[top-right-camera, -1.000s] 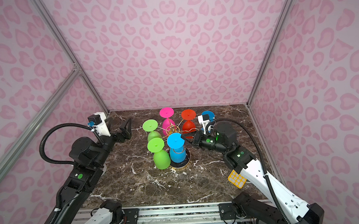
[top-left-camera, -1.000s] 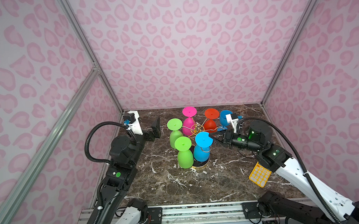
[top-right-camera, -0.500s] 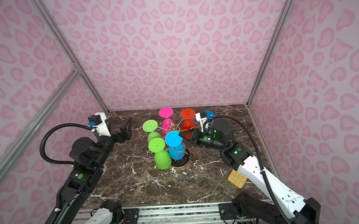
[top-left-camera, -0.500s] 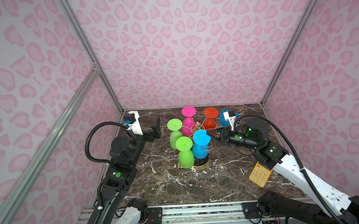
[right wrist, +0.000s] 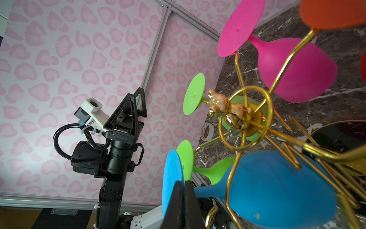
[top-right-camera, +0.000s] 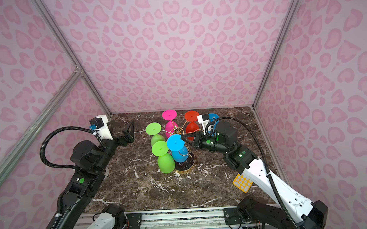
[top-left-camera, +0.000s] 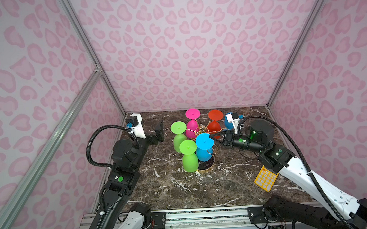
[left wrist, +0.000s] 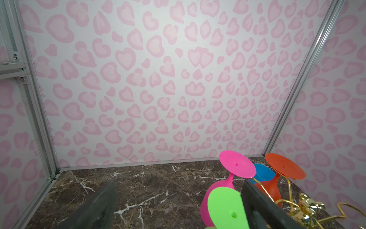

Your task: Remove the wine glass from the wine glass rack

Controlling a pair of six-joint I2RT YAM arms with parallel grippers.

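**Blue wine glass** [top-left-camera: 203,149]: inverted and tilted.
- Hidden: in both top views the stem is covered by the glass's own foot. In the right wrist view the bowl [right wrist: 277,190] is cut off at the frame edge.
- A gold loop is seen crossing the neck. Whether the stem is clear of it cannot be told.

**Wine glass rack** [top-left-camera: 207,165]: thin gold wire arms run from a ring hub, which is topped by a small glossy gold figure [right wrist: 227,109]. The round black base is gold-rimmed and largely covered by bowls.

**Second blue glass** [top-left-camera: 228,122]: mostly hidden behind the right wrist camera.

**Yellow keypad** [top-left-camera: 265,179]: partly covered by the right arm.

**Far green glass** [left wrist: 227,210]: cut off at the frame edge in the left wrist view, where the fingers are blurred.

**Finish:** the glasses are matte and opaque, with flat round feet and bulbous bowls. The table [top-left-camera: 181,187] is dark brown marble with white veins.

**Right gripper** [right wrist: 185,184]: the black fingers are clamped on the rim of the blue foot. The stem and bowl hang below and beyond the fingertips, close beside the near green glass [top-left-camera: 188,159].

**Left gripper** [left wrist: 178,200]: spread wide, with nothing held. It is well apart from the blue wine glass, and the far green glass lies just beside one finger.
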